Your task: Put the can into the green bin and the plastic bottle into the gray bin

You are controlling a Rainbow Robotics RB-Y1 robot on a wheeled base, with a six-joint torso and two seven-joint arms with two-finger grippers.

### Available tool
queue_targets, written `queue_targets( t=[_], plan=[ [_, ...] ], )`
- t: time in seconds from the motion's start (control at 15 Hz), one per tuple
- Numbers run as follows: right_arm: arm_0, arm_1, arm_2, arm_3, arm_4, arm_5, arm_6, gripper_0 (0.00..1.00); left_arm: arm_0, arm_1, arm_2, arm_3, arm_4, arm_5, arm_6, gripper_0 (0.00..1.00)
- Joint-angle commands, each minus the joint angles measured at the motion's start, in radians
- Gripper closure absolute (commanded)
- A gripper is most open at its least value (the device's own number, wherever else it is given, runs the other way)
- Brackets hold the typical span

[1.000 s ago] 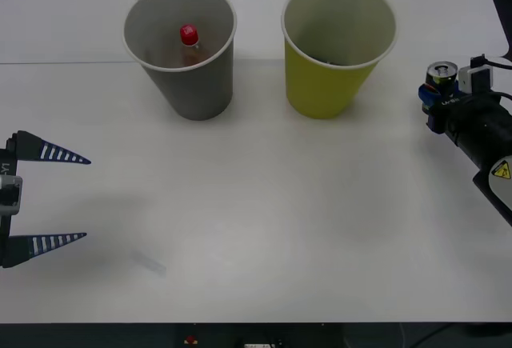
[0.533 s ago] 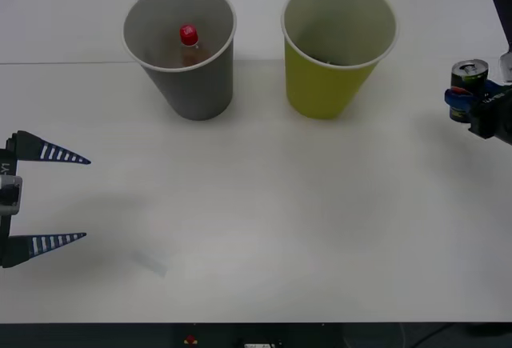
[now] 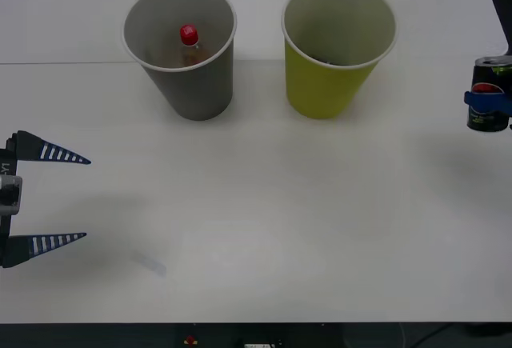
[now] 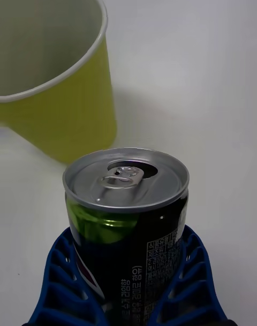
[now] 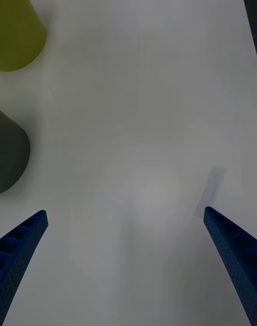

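- My right gripper (image 4: 128, 299) has its blue ribbed fingers (image 4: 64, 283) clamped on the can (image 4: 127, 219), one on each side of its lower body.
- The can stands upright in my grip: a slim dark body, a silver top with its pull tab, a bright green patch under the rim and fine pale print down one side.
- In the front view the can (image 3: 490, 96) sits at the 3 o'clock edge of the table (image 3: 264, 220), with a red mark on its label and a blue finger across it.
- The green bin (image 3: 338, 48) stands at about 1 o'clock on the table, upright, a yellow-green tapered cup with a pale rim and pale inside; the can is well apart from it, out to its 3 o'clock side.
- The gray bin (image 3: 182, 50) stands at about 11 o'clock, just beside the green one, the same cup shape with a pale rim.
- The plastic bottle (image 3: 189, 44) is inside the gray bin, red round cap up and an amber-tinted body below it.
- My left gripper (image 3: 50, 196) is at the 9 o'clock edge of the table, its fingers spread wide apart with nothing between them.
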Motion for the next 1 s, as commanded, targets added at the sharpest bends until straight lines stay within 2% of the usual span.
queue_targets(
  t=[0.07, 0.33, 0.47, 0.67, 1.0],
  plan=[
    [-0.062, 0.000, -0.019, -0.044, 0.006, -0.108, -0.063, 1.00, 0.000, 0.000, 0.000, 0.000, 0.000, 0.000, 0.000, 0.00],
    [-0.212, -0.013, -0.028, -0.045, 0.009, -0.264, -0.063, 1.00, 0.000, 0.000, 0.000, 0.000, 0.000, 0.000, 0.000, 0.00],
    [-0.278, -0.034, -0.006, -0.045, 0.016, -0.307, -0.063, 1.00, 0.000, 0.000, 0.000, 0.000, 0.000, 0.000, 0.000, 0.00],
    [-0.361, -0.083, 0.070, -0.028, 0.025, -0.309, -0.063, 1.00, 0.000, 0.000, 0.000, 0.000, 0.000, 0.000, 0.000, 0.00],
    [-0.562, -0.134, 0.248, 0.096, 0.042, -0.310, -0.063, 1.00, 0.000, 0.000, 0.000, 0.000, 0.000, 0.000, 0.000, 0.00]
  ],
)
